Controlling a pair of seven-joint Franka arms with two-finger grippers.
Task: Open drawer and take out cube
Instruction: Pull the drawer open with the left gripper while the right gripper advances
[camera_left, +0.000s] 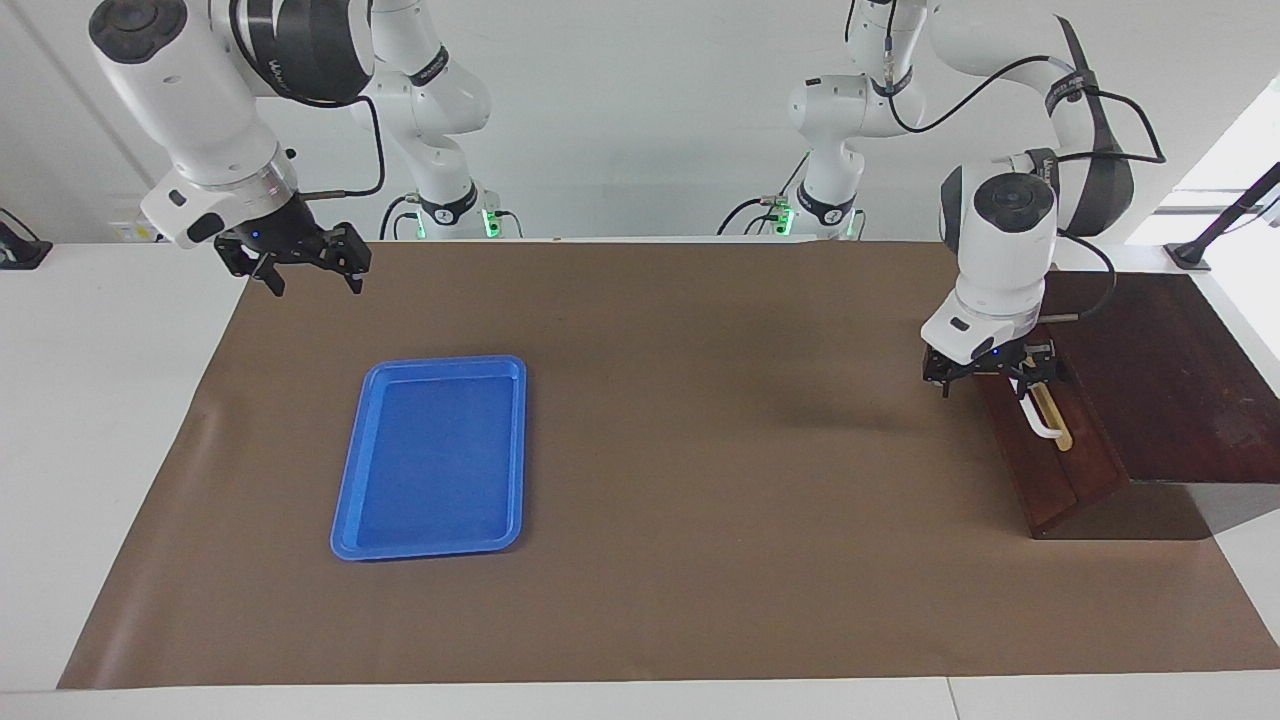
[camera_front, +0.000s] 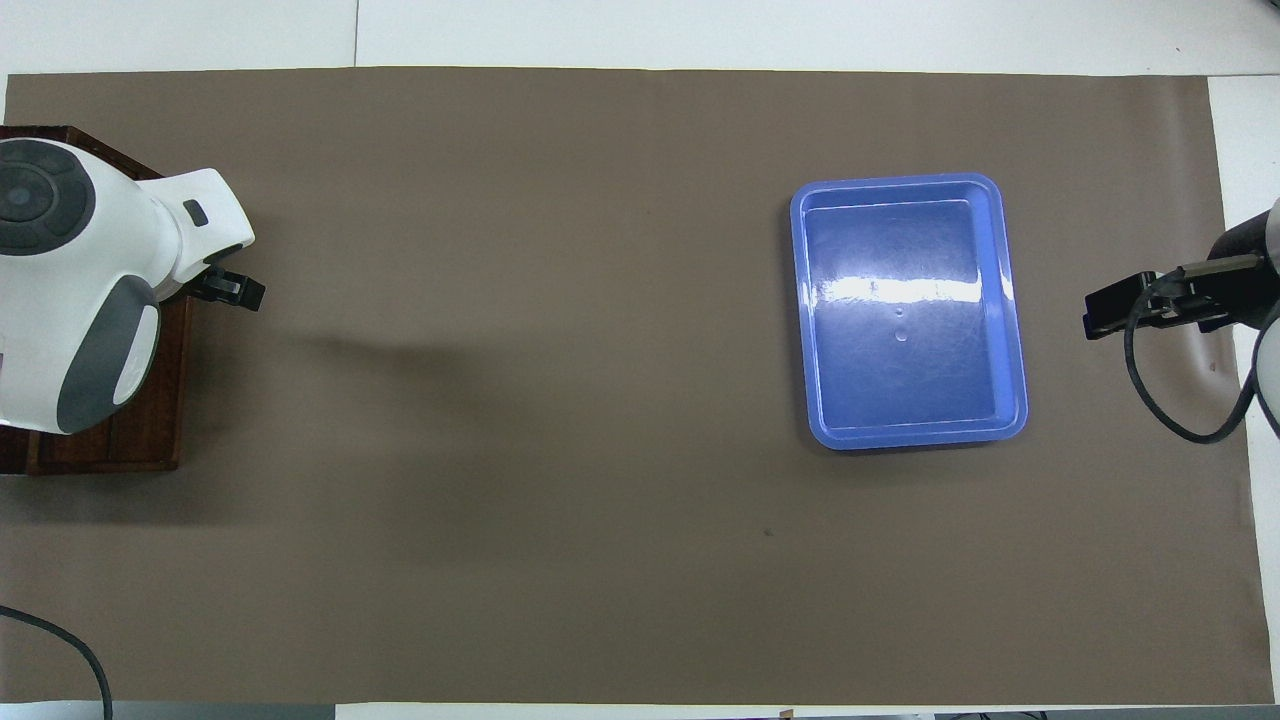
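Left end effector (camera_left: 988, 377) spread at the closed drawer's (camera_left: 1050, 470) handle (camera_left: 1040, 415); right end effector (camera_left: 312, 268) waits, spread

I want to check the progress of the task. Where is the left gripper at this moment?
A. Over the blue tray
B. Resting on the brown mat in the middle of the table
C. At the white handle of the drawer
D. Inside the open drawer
C: in the facing view the left gripper is down at the white handle on the front of the closed drawer.
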